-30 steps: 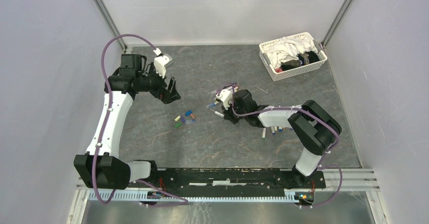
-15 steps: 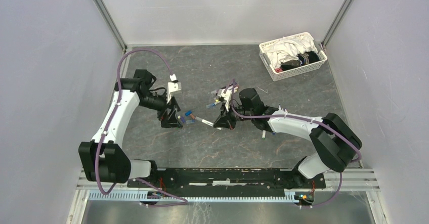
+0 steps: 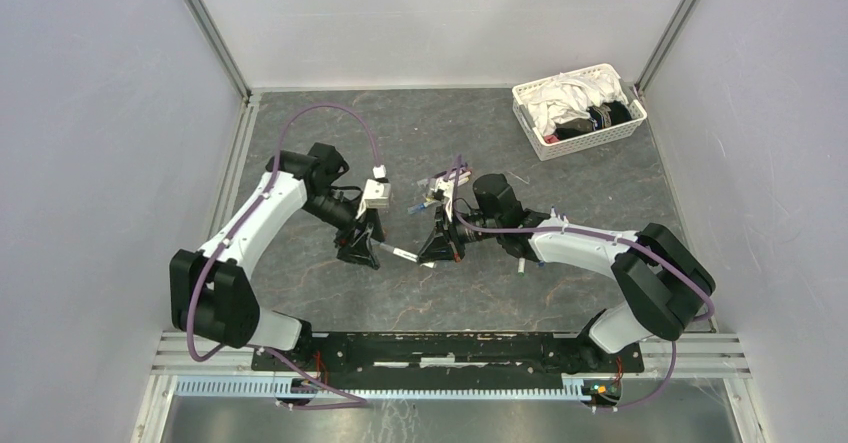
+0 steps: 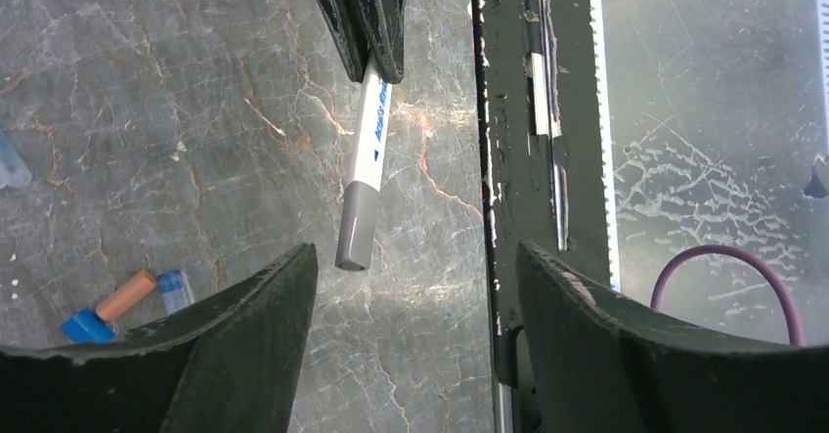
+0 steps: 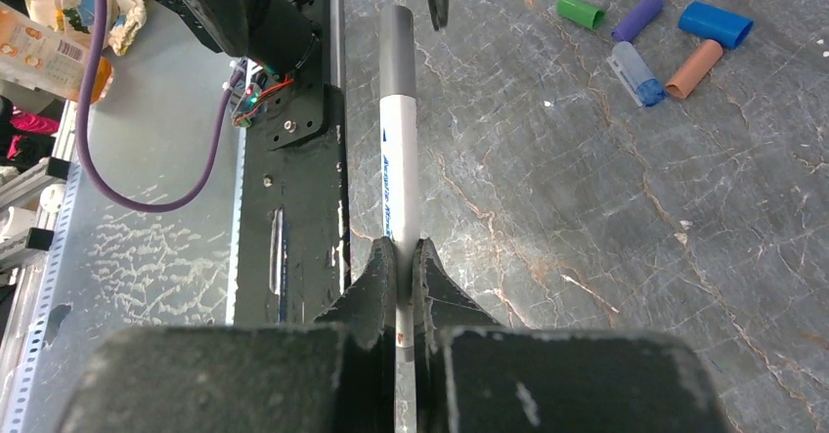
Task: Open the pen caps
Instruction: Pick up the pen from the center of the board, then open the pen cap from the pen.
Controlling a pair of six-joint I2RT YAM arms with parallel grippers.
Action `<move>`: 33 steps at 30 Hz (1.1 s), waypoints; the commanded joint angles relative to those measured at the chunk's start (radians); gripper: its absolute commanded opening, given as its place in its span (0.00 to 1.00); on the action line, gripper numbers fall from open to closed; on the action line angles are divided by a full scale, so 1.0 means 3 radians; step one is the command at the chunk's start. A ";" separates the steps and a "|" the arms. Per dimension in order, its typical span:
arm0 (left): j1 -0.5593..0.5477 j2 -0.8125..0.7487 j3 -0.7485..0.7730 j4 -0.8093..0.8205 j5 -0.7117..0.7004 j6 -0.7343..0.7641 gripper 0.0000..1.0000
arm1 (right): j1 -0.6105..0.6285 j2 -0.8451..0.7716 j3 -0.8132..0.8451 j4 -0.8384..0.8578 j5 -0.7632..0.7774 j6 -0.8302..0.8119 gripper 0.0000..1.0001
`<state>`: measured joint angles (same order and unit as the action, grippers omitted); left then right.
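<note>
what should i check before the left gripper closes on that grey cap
1. Right gripper clamped on the pen barrel: ok.
2. Grey cap seated on the pen and pointing at the left gripper: ok.
3. Left jaws open wider than the cap: ok.
4. Cap fully between the left fingers: not ok. Only its tip reaches their mouth, and it sits nearer one finger.
5. Loose caps out of the closing path: ok, they lie off to one side.
6. Right grip firm enough to resist the pull: cannot tell.
</note>
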<state>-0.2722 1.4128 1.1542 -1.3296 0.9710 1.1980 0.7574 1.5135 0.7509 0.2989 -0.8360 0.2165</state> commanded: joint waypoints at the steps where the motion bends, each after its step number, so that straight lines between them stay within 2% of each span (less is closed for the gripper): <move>1: -0.0181 0.0076 -0.0022 0.0244 -0.0063 -0.0177 0.75 | 0.0003 -0.0001 0.0151 0.0084 -0.0148 0.0011 0.00; 7: -0.0366 0.0160 -0.0067 0.0546 -0.0341 -0.0475 0.57 | 0.0002 0.0007 0.0186 0.0054 -0.0168 0.0011 0.00; 12: -0.0413 0.0220 -0.0056 0.0648 -0.0389 -0.0561 0.31 | 0.0006 0.0016 0.0231 0.0054 -0.0213 0.0035 0.00; 14: -0.0438 0.0234 -0.0035 0.0648 -0.0396 -0.0566 0.16 | 0.0003 0.0032 0.0252 0.0039 -0.0222 0.0029 0.00; 15: -0.0446 0.0235 -0.0029 0.0648 -0.0400 -0.0569 0.05 | 0.0006 0.0049 0.0262 0.0038 -0.0244 0.0039 0.00; 18: -0.0469 0.0209 -0.0022 0.0648 -0.0388 -0.0575 0.02 | 0.0006 0.0153 0.0271 0.0183 -0.0362 0.0225 0.23; 20: -0.0489 0.0190 -0.0023 0.0644 -0.0366 -0.0572 0.02 | 0.0017 0.0248 0.0253 0.0453 -0.0439 0.0461 0.35; 22: -0.0503 0.0184 -0.0014 0.0645 -0.0359 -0.0583 0.02 | 0.0046 0.0357 0.0275 0.0696 -0.0530 0.0672 0.40; 25: -0.0504 0.0172 0.0007 0.0643 -0.0363 -0.0606 0.02 | 0.0084 0.0505 0.0319 0.1036 -0.0608 0.0952 0.43; 27: -0.0504 0.0164 0.0021 0.0627 -0.0368 -0.0611 0.02 | 0.0101 0.0566 0.0352 0.1154 -0.0607 0.1060 0.40; 30: -0.0504 0.0144 0.0031 0.0595 -0.0371 -0.0595 0.02 | 0.0104 0.0626 0.0382 0.1317 -0.0620 0.1208 0.27; 33: -0.0506 0.0133 0.0060 0.0542 -0.0406 -0.0556 0.02 | 0.0101 0.0610 0.0359 0.1254 -0.0649 0.1176 0.00</move>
<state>-0.4213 1.4746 1.1339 -1.1725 0.8467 1.0477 0.7788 1.7042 0.8173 0.5640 -0.9821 0.5137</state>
